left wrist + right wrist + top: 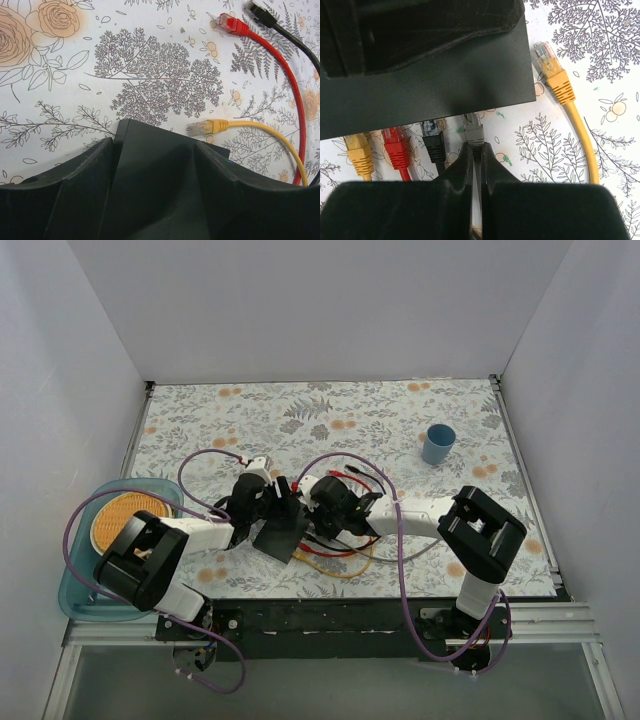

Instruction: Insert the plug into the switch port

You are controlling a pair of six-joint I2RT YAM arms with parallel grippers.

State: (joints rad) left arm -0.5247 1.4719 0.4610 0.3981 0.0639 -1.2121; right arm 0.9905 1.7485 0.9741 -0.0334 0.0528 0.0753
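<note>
The switch, a flat matte-black box [281, 537], is held tilted over the table by my left gripper [262, 502]. In the left wrist view the left gripper [154, 146] is shut on the box [155, 170]. My right gripper [322, 508] is shut on a grey plug [474, 131], seen just past the right gripper [476, 150]. The plug's tip is right at the near edge of the box [430, 85]. The ports are hidden, so I cannot tell whether the tip is in one.
Yellow [358, 150], red [395, 147] and black [434, 141] plugs lie beside the grey one at the box edge. Another yellow plug [552, 67] lies to the right. Cables loop under the arms [335, 565]. A blue cup [437, 444] stands far right, a teal tray [80, 585] at left.
</note>
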